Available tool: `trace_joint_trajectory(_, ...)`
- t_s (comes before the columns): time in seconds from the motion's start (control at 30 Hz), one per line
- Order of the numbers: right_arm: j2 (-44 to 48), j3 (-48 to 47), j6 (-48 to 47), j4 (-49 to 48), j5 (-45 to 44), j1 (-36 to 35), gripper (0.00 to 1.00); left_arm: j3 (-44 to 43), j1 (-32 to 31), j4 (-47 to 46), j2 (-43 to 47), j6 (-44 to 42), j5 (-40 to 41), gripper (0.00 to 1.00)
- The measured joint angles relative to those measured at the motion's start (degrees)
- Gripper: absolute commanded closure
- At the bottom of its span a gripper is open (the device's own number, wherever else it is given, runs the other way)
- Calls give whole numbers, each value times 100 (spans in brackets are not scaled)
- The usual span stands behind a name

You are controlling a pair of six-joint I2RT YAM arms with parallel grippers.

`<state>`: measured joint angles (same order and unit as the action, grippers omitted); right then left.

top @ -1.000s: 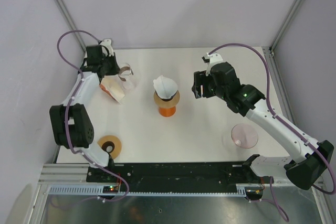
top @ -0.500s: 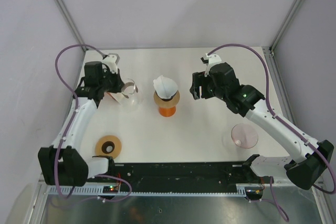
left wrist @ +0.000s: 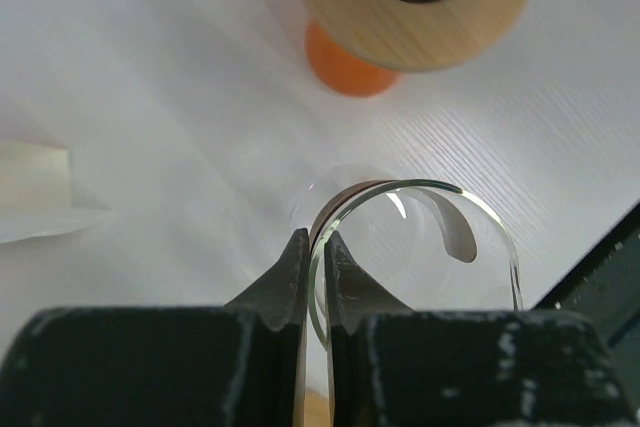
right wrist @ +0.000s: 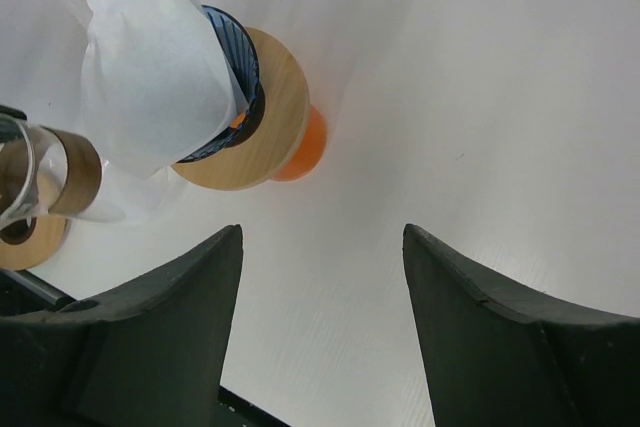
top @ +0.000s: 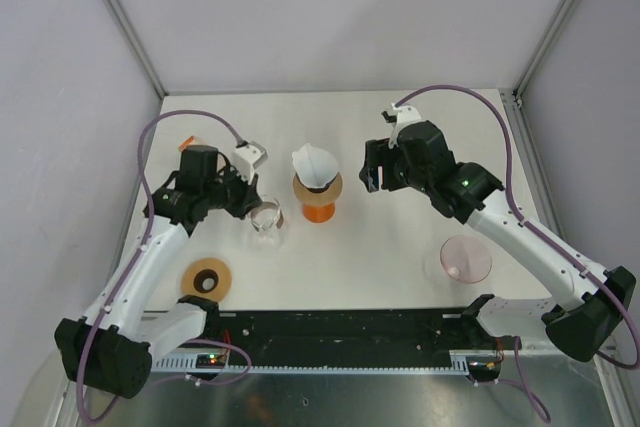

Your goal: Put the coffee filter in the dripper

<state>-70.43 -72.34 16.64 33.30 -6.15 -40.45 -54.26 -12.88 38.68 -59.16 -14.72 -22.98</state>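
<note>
The white paper coffee filter (top: 314,164) sits in the blue dripper with a wooden collar (top: 331,187) on an orange base (top: 318,211) at the table's middle. In the right wrist view the filter (right wrist: 150,77) leans out over the dripper's rim (right wrist: 240,72). My right gripper (top: 372,169) is open and empty, hovering just right of the dripper. My left gripper (top: 255,209) is shut on the rim of a clear glass carafe (top: 268,220), left of the dripper. In the left wrist view the fingers (left wrist: 295,267) pinch the glass wall (left wrist: 430,197).
A wooden ring (top: 208,277) lies at the near left. A pink saucer (top: 466,259) lies at the near right. A cream stack of paper (left wrist: 30,192) lies on the table left of the carafe. The black rail runs along the near edge.
My left arm has carried the glass carafe from the back left toward the near right, close beside the dripper. The right gripper has hardly moved.
</note>
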Motion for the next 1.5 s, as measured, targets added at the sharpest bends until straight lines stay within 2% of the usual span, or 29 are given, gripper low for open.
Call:
trace_joint_trajectory(0.37, 28, 0, 175, 96, -59, -74, 30, 284, -828, 273, -2, -337, -317, 100)
trace_joint_trajectory(0.6, 42, 0, 184, 175, -184, -74, 30, 168, -2146, 302, -184, -302, -203, 100)
trace_joint_trajectory(0.83, 153, 7, 297, 354, -424, 20, 28, -575, -3141, 330, -673, -70, 50, 100)
trace_joint_trajectory(1.03, 485, 92, 487, 555, -533, 938, 27, -1685, -3700, 256, -1672, 243, 317, 100)
trace_joint_trajectory(1.2, 909, 562, 581, 570, -466, 1937, 27, -2520, -4013, 17, -2640, 577, 684, 100)
trace_joint_trajectory(1.37, 1263, 1060, 579, 533, -138, 2889, 27, -3049, -4162, -289, -3460, 793, 925, 100)
trace_joint_trajectory(1.5, 1449, 1263, 551, 450, 133, 3305, 27, -3309, -4170, -518, -3910, 872, 997, 100)
